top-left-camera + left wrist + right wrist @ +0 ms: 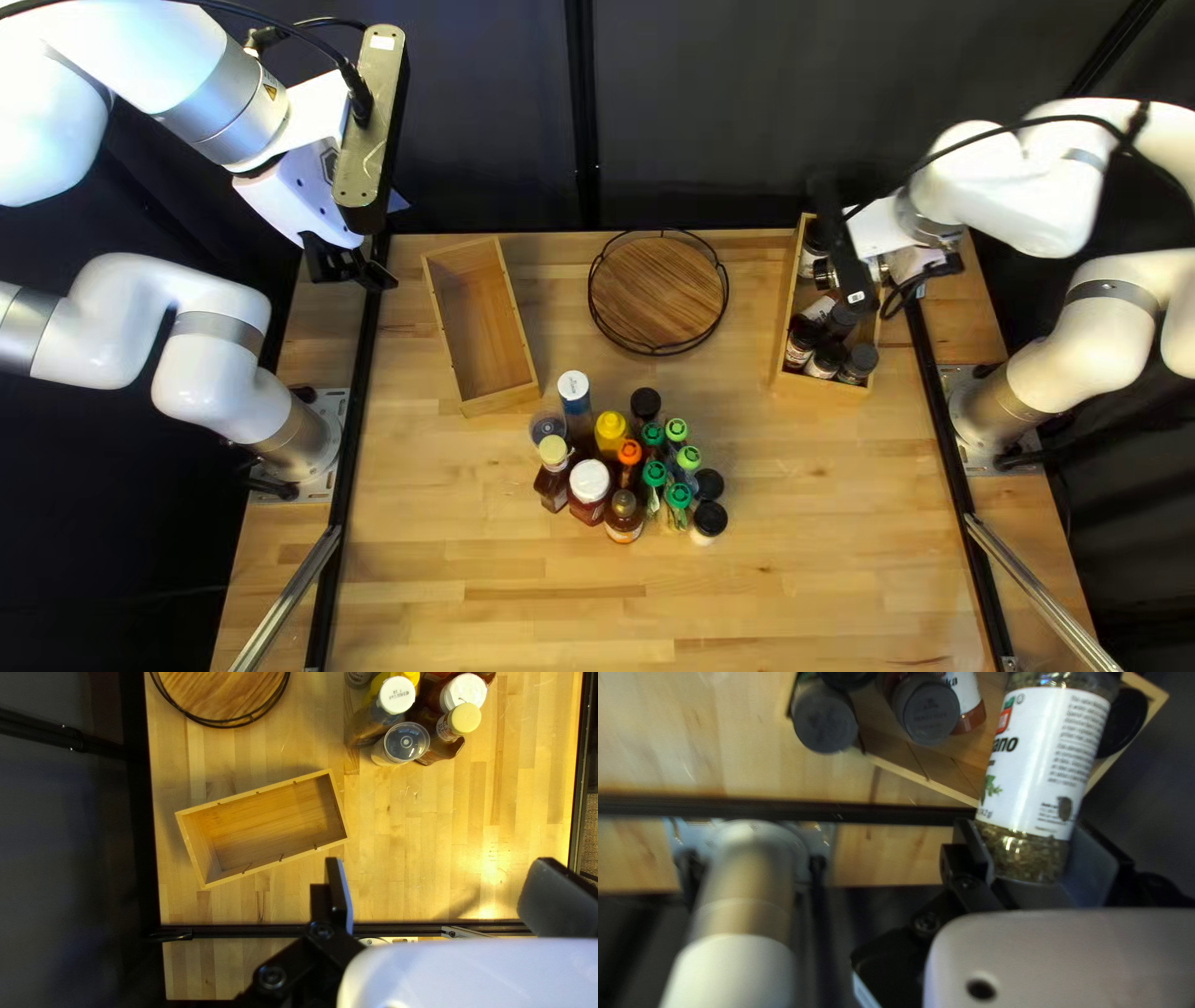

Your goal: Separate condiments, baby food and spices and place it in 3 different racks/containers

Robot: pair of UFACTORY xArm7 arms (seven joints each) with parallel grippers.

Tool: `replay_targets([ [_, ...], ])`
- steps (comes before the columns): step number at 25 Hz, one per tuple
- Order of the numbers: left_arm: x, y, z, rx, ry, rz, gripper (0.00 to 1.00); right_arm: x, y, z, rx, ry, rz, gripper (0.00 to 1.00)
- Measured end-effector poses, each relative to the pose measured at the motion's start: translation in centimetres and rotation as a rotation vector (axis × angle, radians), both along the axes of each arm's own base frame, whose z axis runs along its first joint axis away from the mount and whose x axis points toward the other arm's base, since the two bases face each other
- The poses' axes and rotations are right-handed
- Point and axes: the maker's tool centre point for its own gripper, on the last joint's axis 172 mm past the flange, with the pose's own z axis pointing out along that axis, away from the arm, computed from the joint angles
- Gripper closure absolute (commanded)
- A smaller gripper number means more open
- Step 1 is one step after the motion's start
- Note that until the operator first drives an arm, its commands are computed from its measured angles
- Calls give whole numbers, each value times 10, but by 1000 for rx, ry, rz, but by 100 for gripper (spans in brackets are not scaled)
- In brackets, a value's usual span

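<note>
Right gripper (899, 294), clenched on a jar of dried herbs (1036, 778), above the wooden crate (824, 381) at the far right. The jar, gripped near its base between both fingers, bears a white label. Dark-capped spice jars (827, 359) stand in the near part of the same crate.

Left gripper (355, 271), released, its fingers wide apart, raised at the far left; its wrist view shows a second wooden box (498, 401) ahead of it. This box lies at a slant on the table (498, 560), left of the round wooden tray (657, 293) with its black wire rim.

Center of table: a close group of upright containers. To its left stand a white-capped bottle (574, 393) and a clear lidded cup (548, 431); within it, a yellow-topped bottle (610, 429) and green-capped containers (679, 497); to its right, black-capped jars (710, 517).
</note>
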Motion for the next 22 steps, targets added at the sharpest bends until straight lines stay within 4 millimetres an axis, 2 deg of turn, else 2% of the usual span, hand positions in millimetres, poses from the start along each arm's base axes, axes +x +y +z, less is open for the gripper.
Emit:
replay_targets([
  [14, 0, 0, 0, 0, 0, 0, 0, 5, -42, -38, 99, 246, 267, 100],
  [22, 0, 0, 0, 0, 0, 0, 0, 8, -54, -76, 147, 302, 330, 100],
])
